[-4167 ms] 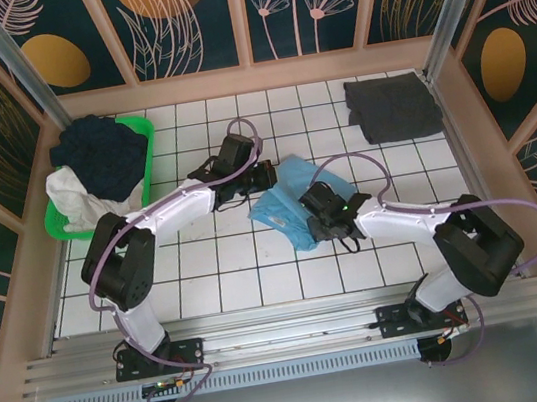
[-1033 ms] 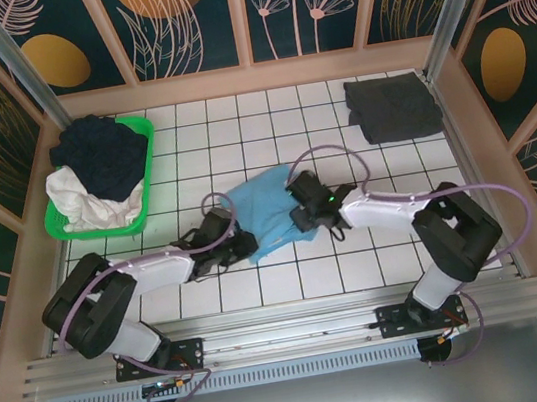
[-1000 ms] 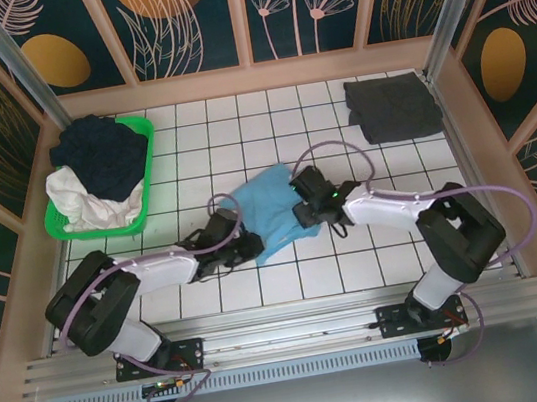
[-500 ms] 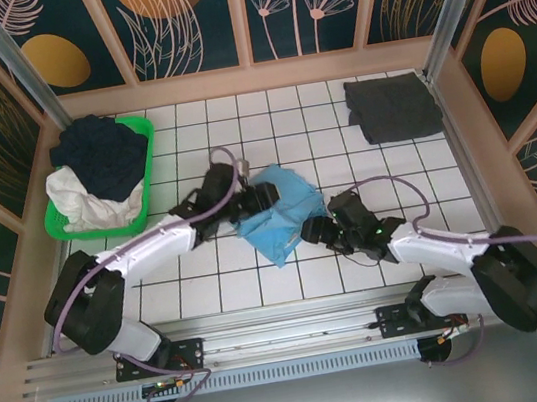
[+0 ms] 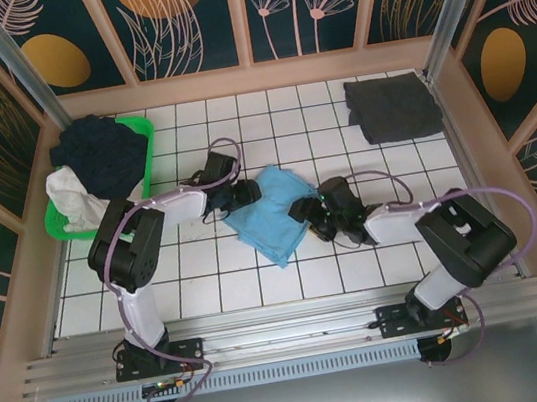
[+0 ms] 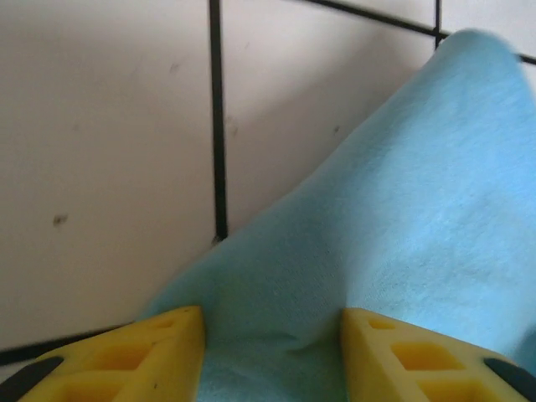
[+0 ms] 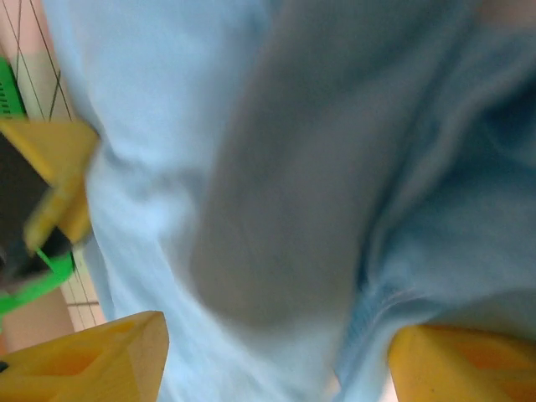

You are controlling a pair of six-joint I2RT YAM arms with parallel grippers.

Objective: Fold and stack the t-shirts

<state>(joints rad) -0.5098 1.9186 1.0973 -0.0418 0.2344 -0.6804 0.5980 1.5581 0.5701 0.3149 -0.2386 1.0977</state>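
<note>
The light blue t-shirt (image 5: 268, 213) lies folded on the tiled table at mid-centre, plain side up. My left gripper (image 5: 249, 192) is low at its upper left edge. In the left wrist view its yellow fingers (image 6: 159, 352) stand apart, and the blue cloth (image 6: 402, 218) lies bunched between them on the left gripper (image 6: 272, 335). My right gripper (image 5: 300, 210) is at the shirt's right edge. Its jaws are also apart in the right wrist view, with blurred blue cloth (image 7: 167, 126) close before the right gripper (image 7: 276, 335). The dark grey t-shirt (image 5: 392, 107) lies folded at the back right.
A green basket (image 5: 145, 169) at the back left holds dark navy and white clothes. Wooden-framed patterned walls close in the table on three sides. Bare tiles lie in front of the blue shirt and between it and the grey one.
The blue shirt, held up between both grippers a second ago, now lies flatter on the tiles. The right gripper has moved back in to the shirt's right edge, and the left arm has swung further back.
</note>
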